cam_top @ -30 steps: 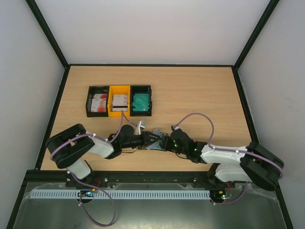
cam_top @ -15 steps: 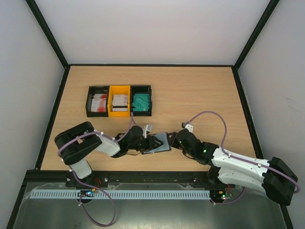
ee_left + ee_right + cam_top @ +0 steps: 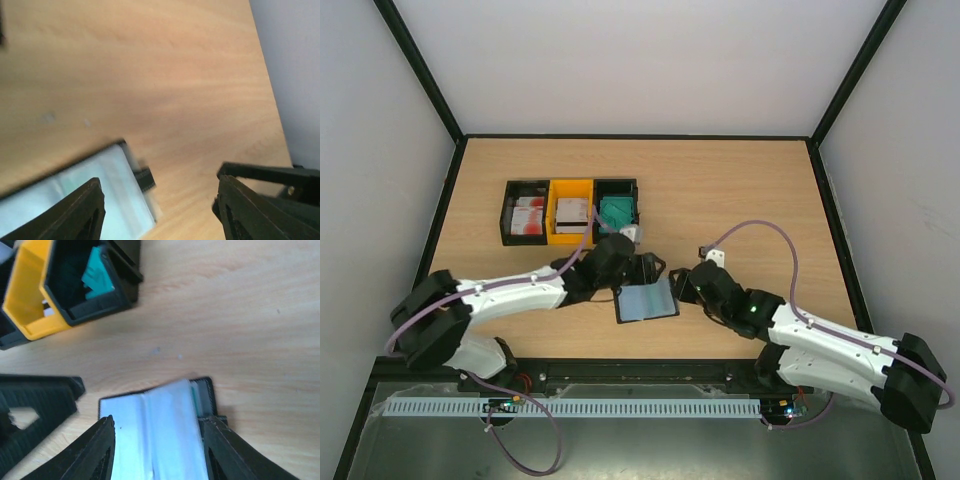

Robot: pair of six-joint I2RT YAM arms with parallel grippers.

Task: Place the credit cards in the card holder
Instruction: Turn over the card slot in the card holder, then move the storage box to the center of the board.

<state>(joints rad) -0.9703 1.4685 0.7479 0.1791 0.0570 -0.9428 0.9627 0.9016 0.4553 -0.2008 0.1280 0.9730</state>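
Both arms have drawn apart since a second ago: then they were bunched over the small black folding card holder [image 3: 647,300] at the near middle of the wooden table [image 3: 750,190], and now it lies flat and opened out, pale pockets up. Left gripper [image 3: 642,267] hovers just beyond its far edge, jaws spread on nothing. Right gripper [image 3: 686,285] sits just beside its right edge, jaws also apart, and I judge it has let go. That reads to me as the holder readied for loading, with the cards not yet fetched. From overhead I see the thin teal plastic credit cards [image 3: 617,212] in the rightmost of the black and yellow plastic bins [image 3: 570,239], beyond the holder and slightly to its left. Only the right wrist view shows a teal sliver inside the holder, possibly a seated card. Left wrist's view is blurred.
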